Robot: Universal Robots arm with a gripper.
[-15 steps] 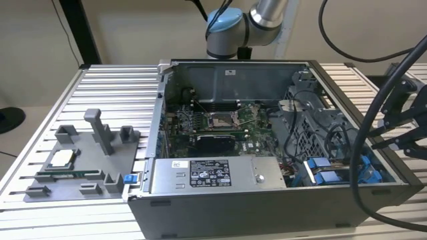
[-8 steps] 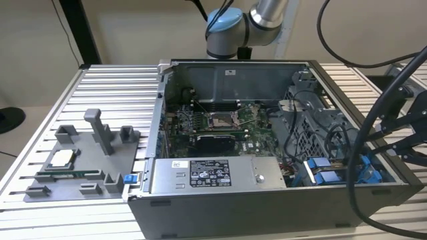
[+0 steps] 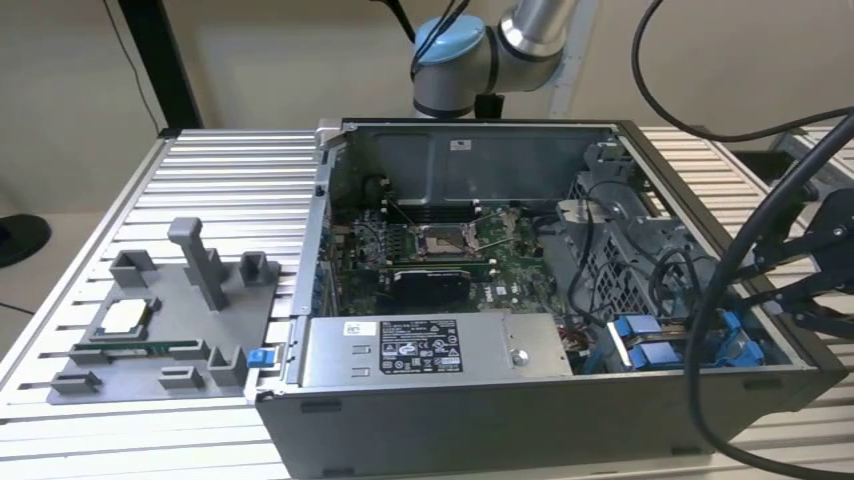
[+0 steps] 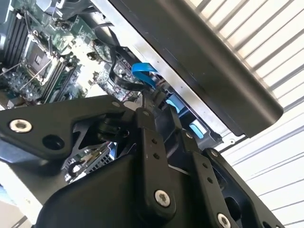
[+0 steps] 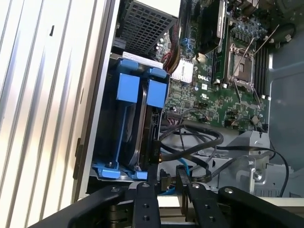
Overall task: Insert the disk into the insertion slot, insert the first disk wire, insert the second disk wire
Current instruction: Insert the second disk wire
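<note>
The disk (image 5: 142, 124) is sitting in the insertion slot (image 5: 118, 135) (lower right of the exterior view, inside the computer case (image 3: 441, 420)); the gripper (image 5: 166, 179) is hovering just beside it, and I cannot tell its grip.

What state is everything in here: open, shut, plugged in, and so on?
Case, open, insides exposed.
Disk, sitting in the slot.
Socket, bare, no cooler on it.
Blue wire, looped; whether plugged in, cannot tell.
Gripper, at the disk's connector end.
</note>
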